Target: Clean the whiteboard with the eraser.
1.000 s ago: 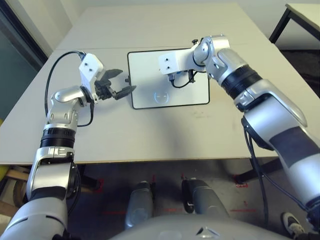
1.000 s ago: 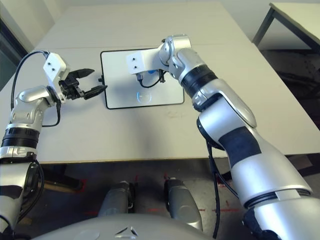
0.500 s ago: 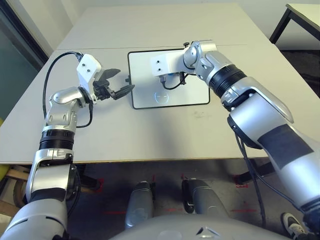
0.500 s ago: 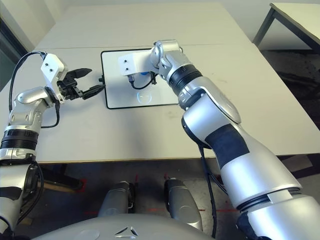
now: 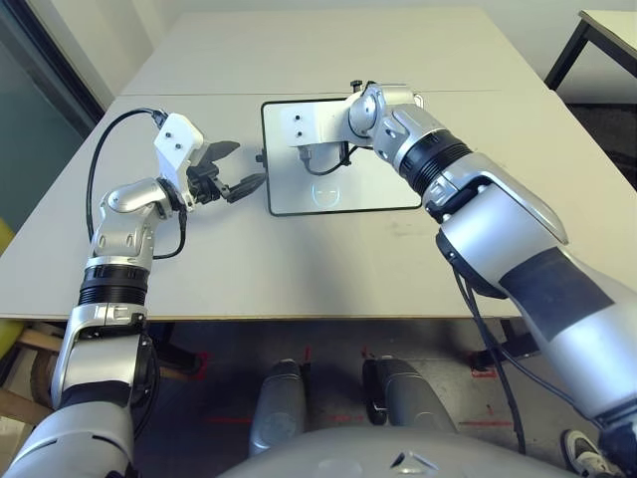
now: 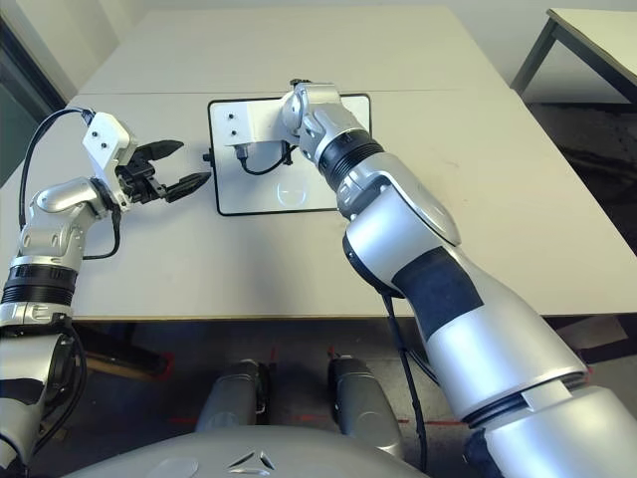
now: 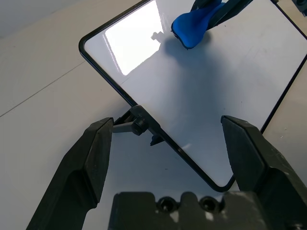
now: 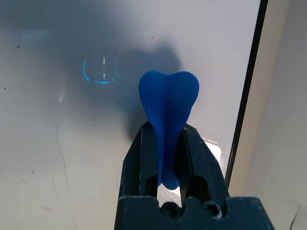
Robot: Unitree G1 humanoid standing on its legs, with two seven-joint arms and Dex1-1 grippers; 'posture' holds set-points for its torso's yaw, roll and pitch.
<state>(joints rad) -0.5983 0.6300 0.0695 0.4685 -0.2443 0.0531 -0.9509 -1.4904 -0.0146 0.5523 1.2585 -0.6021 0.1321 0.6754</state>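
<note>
The whiteboard (image 5: 383, 179) lies flat on the table, white with a thin black frame. My right gripper (image 8: 168, 141) is shut on the blue eraser (image 8: 169, 96), which is held above the board near its far left corner; the eraser (image 7: 192, 26) also appears from the left wrist. In the head view the right gripper (image 5: 311, 151) hangs under its white wrist block over the board's left part. My left gripper (image 5: 239, 167) is open just left of the board, its fingers (image 7: 91, 158) either side of the small black side knob (image 7: 139, 125), apart from it.
The light table (image 5: 299, 259) has free room in front of and to the right of the board. A black cable (image 5: 328, 169) loops under the right wrist over the board. Another table's leg (image 5: 562, 55) stands at the far right.
My right gripper has carried the eraser leftward above the board, from its middle to its left part. The left gripper stays open beside the board's left edge.
</note>
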